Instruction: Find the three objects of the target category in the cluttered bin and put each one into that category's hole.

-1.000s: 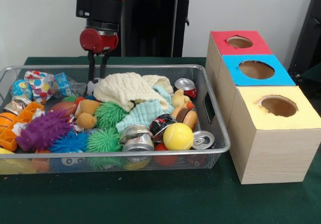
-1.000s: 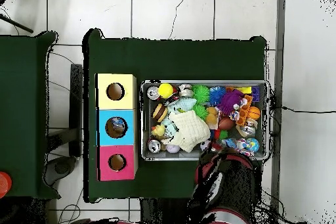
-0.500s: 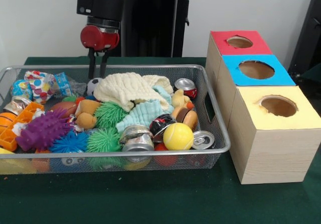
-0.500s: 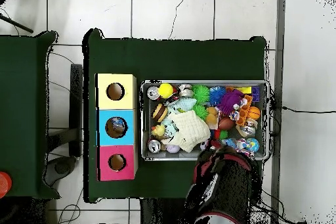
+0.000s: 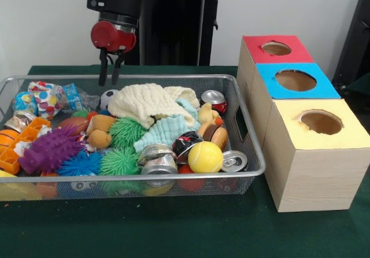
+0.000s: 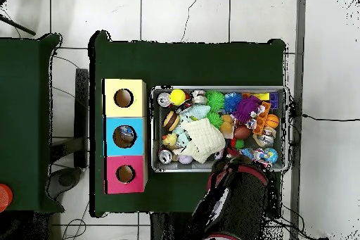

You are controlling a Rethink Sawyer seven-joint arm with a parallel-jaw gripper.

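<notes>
Three holes face up on the boxes [image 5: 300, 102] right of your bin [image 5: 130, 78], its long axis left-right. Your gripper [image 5: 110, 76] hangs tilted above the soccer ball [image 5: 108, 98], fingers wide open, empty.

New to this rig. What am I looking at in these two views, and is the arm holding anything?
A red and black robot arm at a green table. One picture looks at it from across the table, the other straight down. A wire basket holds mixed clutter: a cream cloth, spiky rubber balls, crushed cans, a yellow ball, snack packets. Beside it stand three wooden boxes with round holes, topped red, blue and yellow. The end effector hangs above the basket's far rim, its fingers wide open, with nothing seen between them.
</notes>
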